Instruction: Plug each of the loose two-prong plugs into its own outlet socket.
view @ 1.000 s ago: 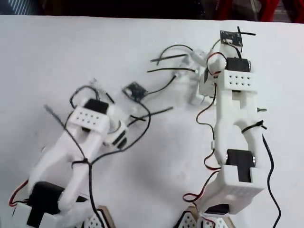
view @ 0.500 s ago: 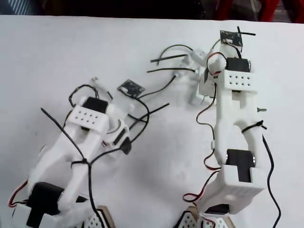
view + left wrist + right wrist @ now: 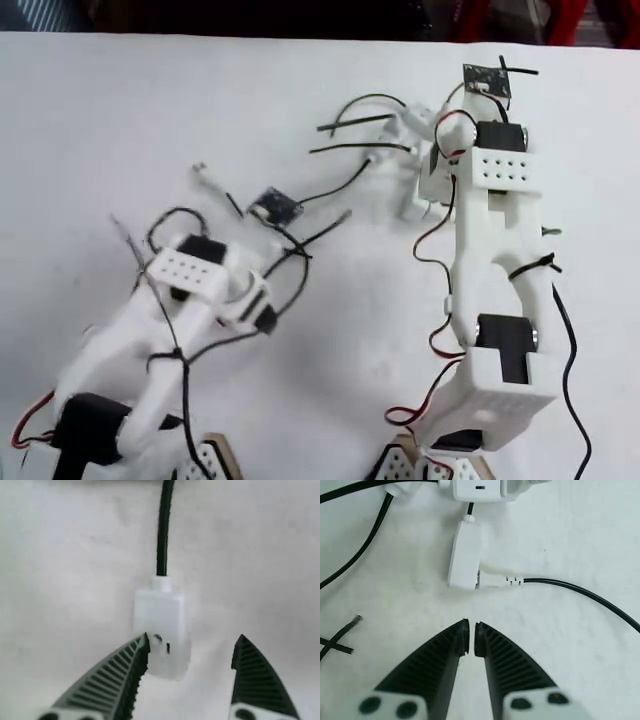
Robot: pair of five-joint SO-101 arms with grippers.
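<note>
The left claw (image 3: 191,647) is spread wide over the table (image 3: 60,580). A white block (image 3: 161,625) lies flat there, its near end between the fingertips, hard against one finger (image 3: 131,665) and well clear of the other. A black cord (image 3: 164,530) runs straight out of the block's far end. Two small dark marks sit on the end nearest the claw. They may be slots or prongs, but I cannot tell which, so I cannot call the block a plug or a socket.

The right claw (image 3: 470,639) is pressed together, its tips all but touching, with nothing between them. Just ahead of it lies a socket (image 3: 464,555), a long white body flat on the table. A plug (image 3: 495,579) meets the socket's near end at an angle, and its lead (image 3: 580,596) trails away across the table. The socket's far end joins a second white body (image 3: 475,487) by a short black neck.

In the high view, the left arm (image 3: 150,320) lies at 8 o'clock from the table's middle and points towards 2 o'clock. The right arm (image 3: 495,250) stretches from 5 o'clock up to 1 o'clock, where white pieces (image 3: 400,190) and black loops (image 3: 355,100) cluster beside its wrist. A small dark board (image 3: 276,208) sits at 11 o'clock, just past the left arm's tip.
</note>
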